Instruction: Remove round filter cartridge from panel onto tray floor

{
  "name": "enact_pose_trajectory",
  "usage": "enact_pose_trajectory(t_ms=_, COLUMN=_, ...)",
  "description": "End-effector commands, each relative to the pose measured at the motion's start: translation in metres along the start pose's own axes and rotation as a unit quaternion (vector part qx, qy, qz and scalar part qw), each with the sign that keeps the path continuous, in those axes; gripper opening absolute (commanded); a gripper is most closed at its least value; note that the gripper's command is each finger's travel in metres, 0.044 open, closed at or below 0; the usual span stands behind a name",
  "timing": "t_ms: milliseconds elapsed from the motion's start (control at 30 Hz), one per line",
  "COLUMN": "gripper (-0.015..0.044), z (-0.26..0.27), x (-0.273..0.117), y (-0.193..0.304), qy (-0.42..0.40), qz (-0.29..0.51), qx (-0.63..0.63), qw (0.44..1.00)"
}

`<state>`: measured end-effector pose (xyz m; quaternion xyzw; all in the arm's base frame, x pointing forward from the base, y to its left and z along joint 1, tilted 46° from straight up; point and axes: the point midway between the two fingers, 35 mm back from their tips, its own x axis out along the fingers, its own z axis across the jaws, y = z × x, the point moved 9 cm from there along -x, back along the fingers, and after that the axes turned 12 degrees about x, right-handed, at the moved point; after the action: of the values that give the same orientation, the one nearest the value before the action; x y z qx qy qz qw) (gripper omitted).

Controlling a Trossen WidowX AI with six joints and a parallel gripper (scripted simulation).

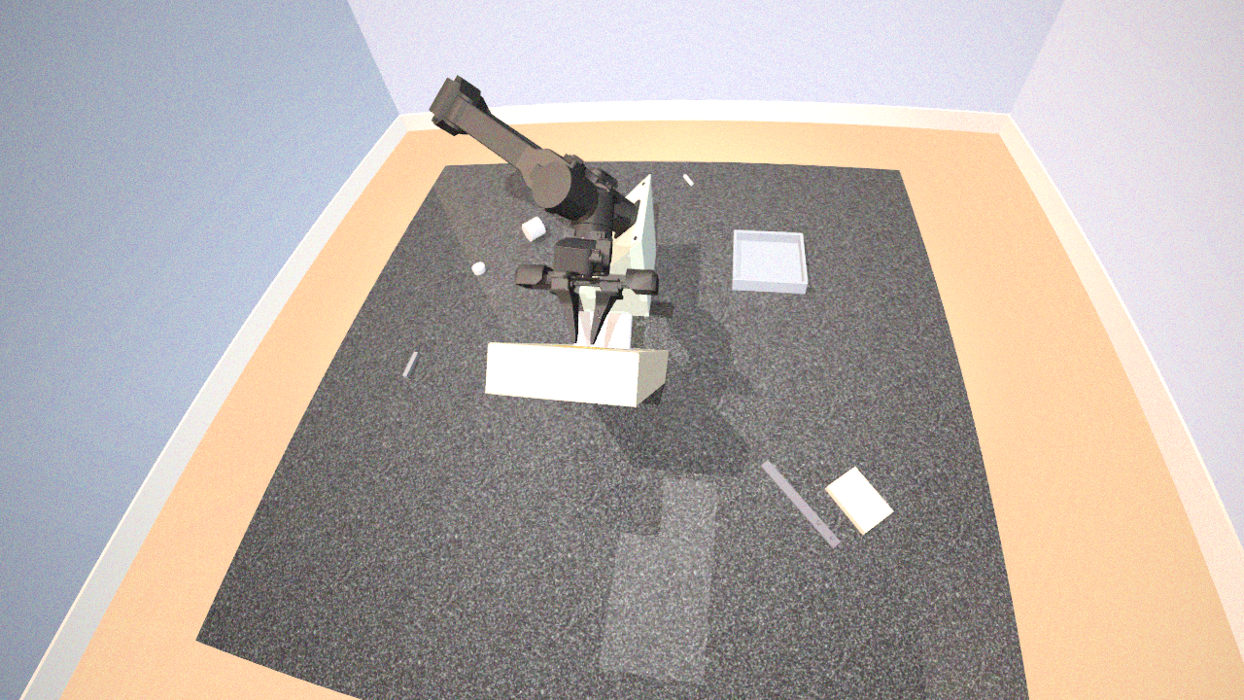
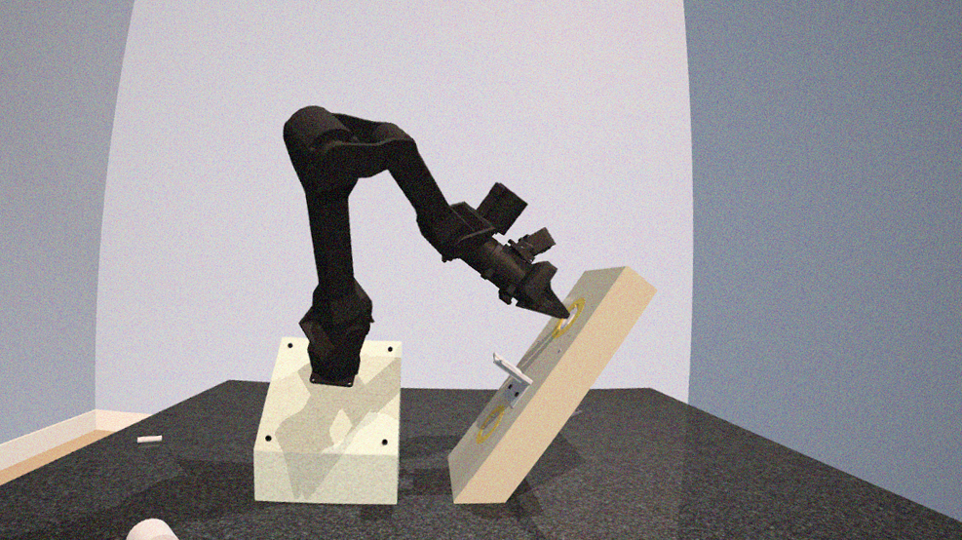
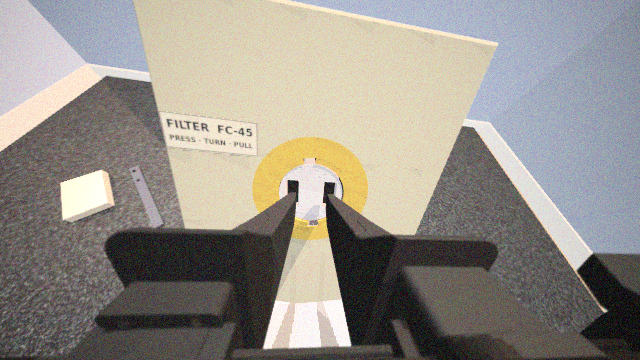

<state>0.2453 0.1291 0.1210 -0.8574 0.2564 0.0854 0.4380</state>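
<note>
While the filter cartridge [image 3: 311, 187] sits flush in its yellow ring [image 3: 265, 175] on the service panel [image 3: 320, 90], nothing of the extraction proper looks done: it is seated in the tilted board, under the label [image 3: 209, 133] reading press, turn, pull. The gripper [image 3: 310, 196] is set to a narrow gap, matched to the spacing of the two dark slots [image 3: 293, 188] on the cartridge face, and each fingertip lines up with one slot in the wrist view. Whether the tips have entered the slots or merely meet their mouths cannot be told; the exterior view shows the fingertips [image 2: 560, 309] right at the panel face. Nothing is pinched between the fingers; they stand partly parted and hold nothing. By my judgement the approach and alignment are finished, and what remains is the whole sequence: pressing in, turning, pulling the cartridge free, carrying it to the tray [image 1: 769, 283], which lies well apart across the dark mat [image 1: 434, 522], setting it down, releasing and backing away.
</note>
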Motion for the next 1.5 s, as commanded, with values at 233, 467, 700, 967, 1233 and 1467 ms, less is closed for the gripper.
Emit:
enact_pose_trajectory(t_ms=233, gripper=0.0099, z=0.0, x=0.0, y=-0.001, qy=-0.002, qz=0.0, qx=-0.003, qw=1.0)
enact_pose_trajectory(t_ms=467, gripper=0.0099, z=0.0, x=0.003, y=-0.001, qy=-0.002, qz=0.0, qx=-0.003, qw=1.0)
enact_pose_trajectory(t_ms=700, gripper=0.0099, z=0.0, x=0.003, y=-0.001, qy=-0.002, qz=0.0, qx=-0.003, qw=1.0)
enact_pose_trajectory(t_ms=967, gripper=0.0099, z=0.0, x=0.004, y=-0.001, qy=-0.002, qz=0.0, qx=-0.003, qw=1.0)
enact_pose_trajectory(t_ms=1233, gripper=0.0099, z=0.0, x=0.007, y=-0.001, qy=-0.002, qz=0.0, qx=-0.003, qw=1.0)
enact_pose_trajectory(t_ms=1467, gripper=0.0099, z=0.0, x=0.014, y=-0.001, qy=-0.002, qz=0.0, qx=-0.003, qw=1.0)
